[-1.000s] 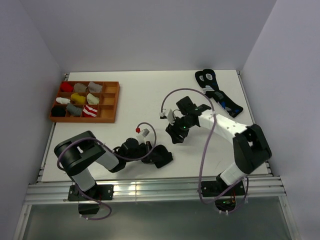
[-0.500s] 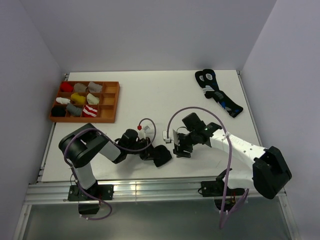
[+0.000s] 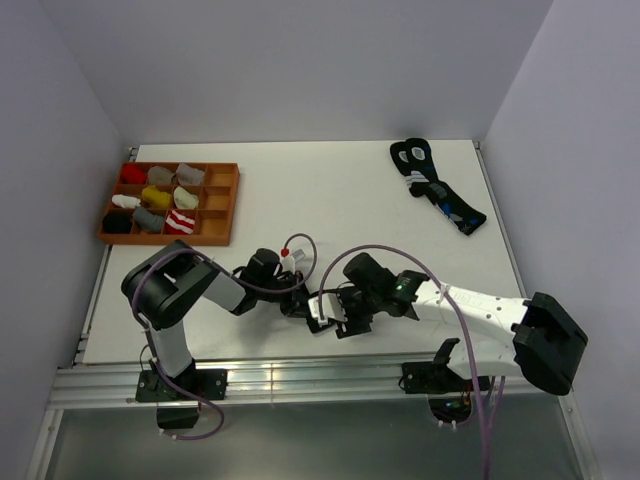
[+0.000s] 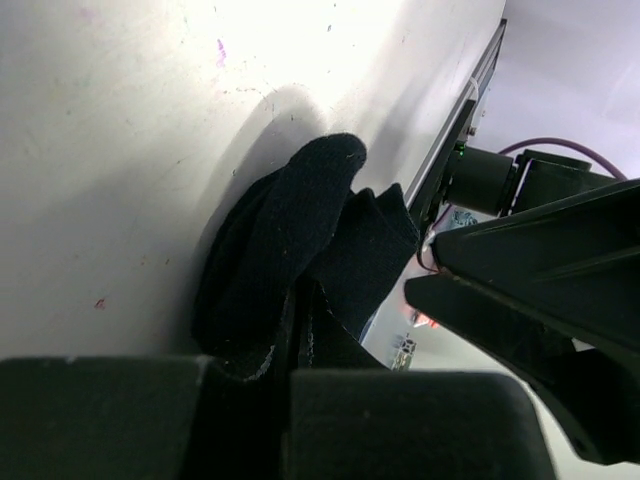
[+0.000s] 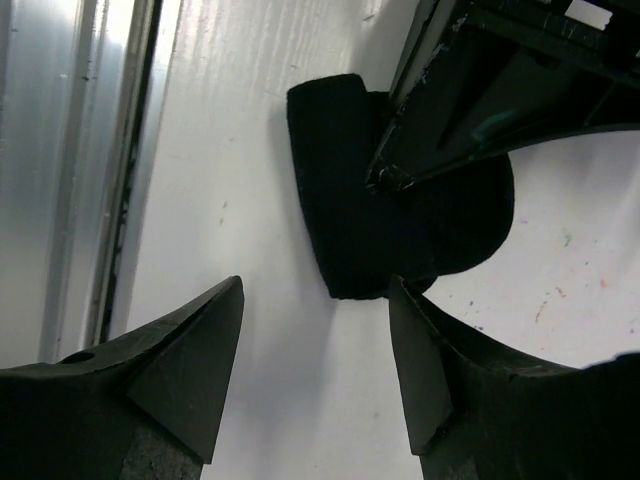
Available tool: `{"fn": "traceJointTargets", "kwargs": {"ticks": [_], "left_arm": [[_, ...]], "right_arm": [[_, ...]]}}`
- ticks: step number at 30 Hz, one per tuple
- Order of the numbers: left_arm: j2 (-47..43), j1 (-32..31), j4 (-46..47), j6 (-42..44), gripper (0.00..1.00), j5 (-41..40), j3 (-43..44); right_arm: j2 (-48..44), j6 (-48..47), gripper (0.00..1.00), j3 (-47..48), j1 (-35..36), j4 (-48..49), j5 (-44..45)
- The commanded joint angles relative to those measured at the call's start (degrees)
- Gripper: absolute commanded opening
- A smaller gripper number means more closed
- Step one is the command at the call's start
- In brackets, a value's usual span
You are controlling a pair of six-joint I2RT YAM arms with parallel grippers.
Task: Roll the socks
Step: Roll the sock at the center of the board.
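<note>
On the desk [image 3: 300, 190], in the tray [image 3: 165, 239] at ten o'clock, red-and-white striped sock [image 3: 181, 221] already bundled; judged about half done. Left to roll: black sock [image 4: 290, 240] at six o'clock, pinched in the clenched left claw [image 4: 290, 365], right claw [image 5: 315, 300] spread wide just beside it.

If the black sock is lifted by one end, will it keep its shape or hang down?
It will probably droop: the black sock is soft fabric, creased where the left gripper pinches it. It looks light, and bunched like this it seems unlikely to roll.
</note>
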Motion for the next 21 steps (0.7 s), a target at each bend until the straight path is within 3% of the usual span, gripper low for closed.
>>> {"fn": "traceJointTargets", "kwargs": {"ticks": [1, 16, 21], "left_arm": [[3.7, 0.0, -10.9, 6.1, 0.0, -4.2, -1.0], [5.7, 1.1, -11.5, 7.3, 0.0, -2.4, 0.9], [5.6, 1.4, -8.7, 5.4, 0.0, -1.9, 0.4]], "right_arm": [[1.8, 0.0, 0.67, -0.2, 2.0, 6.0, 4.3], [11.3, -0.6, 0.62, 4.7, 3.0, 7.0, 6.8], [17.0, 1.4, 0.45, 10.1, 3.0, 2.3, 6.3]]}}
